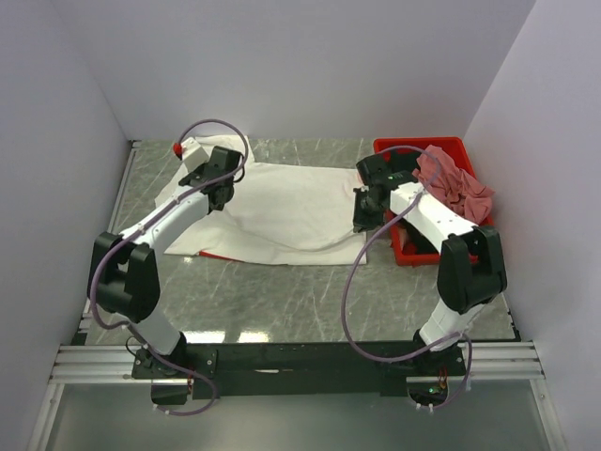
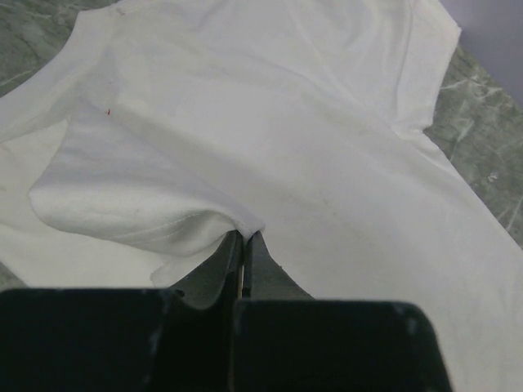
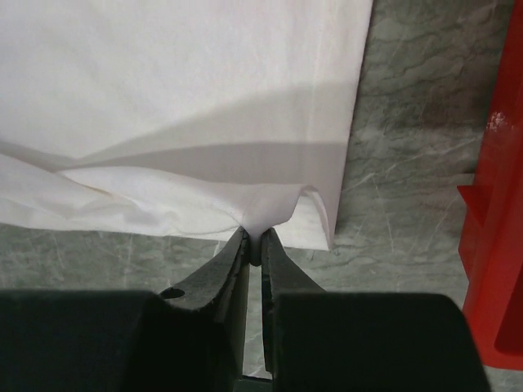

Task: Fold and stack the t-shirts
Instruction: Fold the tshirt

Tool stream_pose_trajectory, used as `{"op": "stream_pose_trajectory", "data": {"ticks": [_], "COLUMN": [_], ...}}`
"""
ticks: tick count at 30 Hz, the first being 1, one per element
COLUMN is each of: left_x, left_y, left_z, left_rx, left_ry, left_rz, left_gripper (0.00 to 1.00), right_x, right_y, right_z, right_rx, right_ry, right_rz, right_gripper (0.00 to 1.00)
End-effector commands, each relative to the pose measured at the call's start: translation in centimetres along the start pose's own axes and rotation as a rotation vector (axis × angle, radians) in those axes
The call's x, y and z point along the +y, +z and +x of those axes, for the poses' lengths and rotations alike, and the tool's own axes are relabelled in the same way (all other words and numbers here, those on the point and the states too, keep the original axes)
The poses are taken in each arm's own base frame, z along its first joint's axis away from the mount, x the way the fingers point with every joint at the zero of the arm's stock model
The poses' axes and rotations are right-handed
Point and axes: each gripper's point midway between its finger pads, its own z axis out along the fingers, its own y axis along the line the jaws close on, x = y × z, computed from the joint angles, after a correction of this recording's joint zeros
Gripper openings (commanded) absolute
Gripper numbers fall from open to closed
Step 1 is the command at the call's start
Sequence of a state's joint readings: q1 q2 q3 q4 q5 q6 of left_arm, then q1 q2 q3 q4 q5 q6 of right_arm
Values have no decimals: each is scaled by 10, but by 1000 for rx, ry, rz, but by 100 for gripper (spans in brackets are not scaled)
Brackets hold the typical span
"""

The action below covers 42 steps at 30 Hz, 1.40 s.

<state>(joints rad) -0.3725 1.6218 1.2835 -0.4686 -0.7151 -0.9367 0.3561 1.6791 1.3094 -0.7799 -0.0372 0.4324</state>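
3 walls (image 1: 310, 66) close the counter (image 1: 310, 301) at left, right and back. The white t-shirt (image 1: 282, 211) covers its middle; the near strip in front of it lies bare, open for passage. At far right the red bin (image 1: 413, 146) - a rose t-shirt (image 1: 455, 183) heaped over its rim - leaves only a narrow bare lane beside the white t-shirt's edge, and the right pincer (image 1: 362, 224) grips the cloth just inside that edge.
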Motion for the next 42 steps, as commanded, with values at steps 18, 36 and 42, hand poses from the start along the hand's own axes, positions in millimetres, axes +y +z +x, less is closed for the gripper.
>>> {"op": "stream_pose_trajectory", "data": {"ticks": [18, 36, 42], "left_x": [5, -16, 43], "left_y": [54, 47, 47], "left_z": [-24, -51, -11], "left_rx": [-50, -24, 65], "left_ry": [-98, -66, -109], "left_rz": [-131, -15, -69], "left_gripper": [1, 99, 99], "right_x": [-12, 23, 80], "right_y": [30, -6, 7], "right_z": [-60, -46, 0], "right_rx": [-62, -156, -98], "right_ry": [101, -67, -210], "right_rz": [43, -80, -191], "right_gripper": [24, 71, 71]}}
